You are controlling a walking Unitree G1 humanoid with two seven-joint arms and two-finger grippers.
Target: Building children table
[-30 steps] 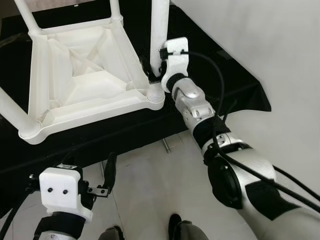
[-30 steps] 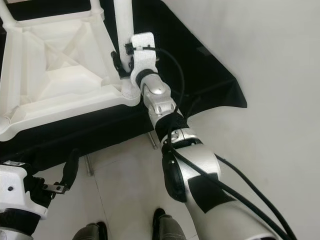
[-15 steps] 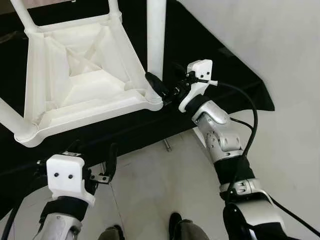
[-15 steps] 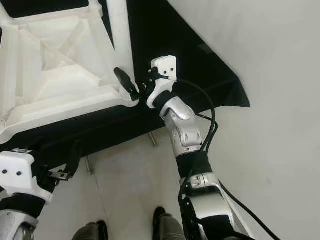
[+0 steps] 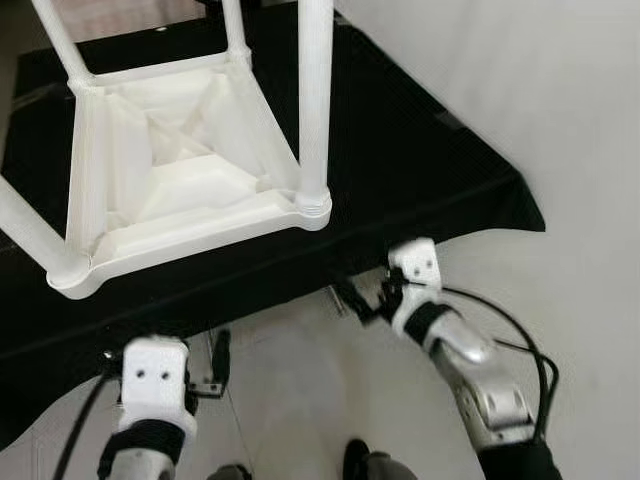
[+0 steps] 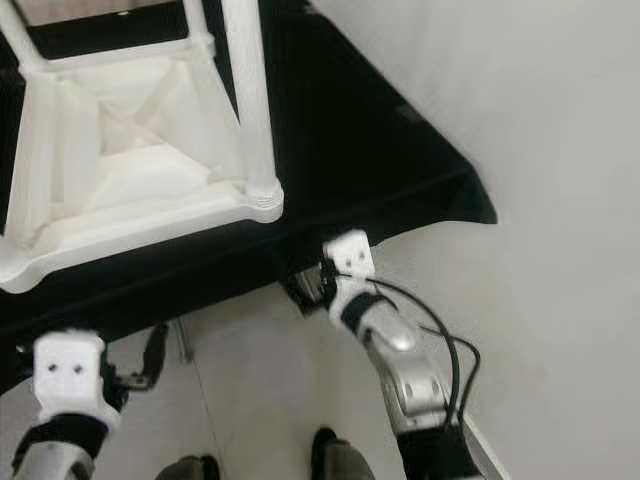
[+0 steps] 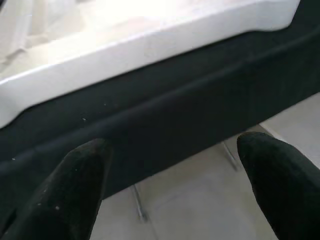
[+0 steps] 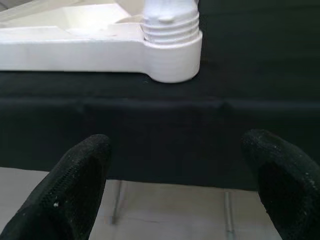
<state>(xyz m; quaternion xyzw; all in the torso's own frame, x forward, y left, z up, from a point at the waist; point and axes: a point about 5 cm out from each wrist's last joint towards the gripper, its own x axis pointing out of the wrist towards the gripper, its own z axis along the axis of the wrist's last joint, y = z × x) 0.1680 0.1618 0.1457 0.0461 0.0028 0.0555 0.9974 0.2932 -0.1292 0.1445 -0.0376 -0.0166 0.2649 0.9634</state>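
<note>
A white plastic children's table (image 5: pixel 190 215) lies upside down on a black-covered surface (image 5: pixel 420 170), its legs pointing up. The near right leg (image 5: pixel 313 100) stands screwed into its ribbed corner socket (image 8: pixel 171 30). My right gripper (image 5: pixel 355 300) hangs open below the black edge, in front of that corner, holding nothing. In the right wrist view its two fingers (image 8: pixel 75 185) frame the socket from lower down. My left gripper (image 5: pixel 215 360) is open too, low at the near left, facing the black front drape and the white tabletop rim (image 7: pixel 150 45).
The black cloth drapes over the front edge, with thin metal supports (image 5: pixel 336 297) under it. Pale floor tiles (image 5: pixel 290 390) lie between my arms, and my feet (image 5: pixel 360 465) show at the bottom. A white wall (image 5: pixel 560 120) runs along the right.
My right gripper has come away from the near right leg and dropped below the edge of the black surface. The left arm has sunk a little. The leg stays upright.
</note>
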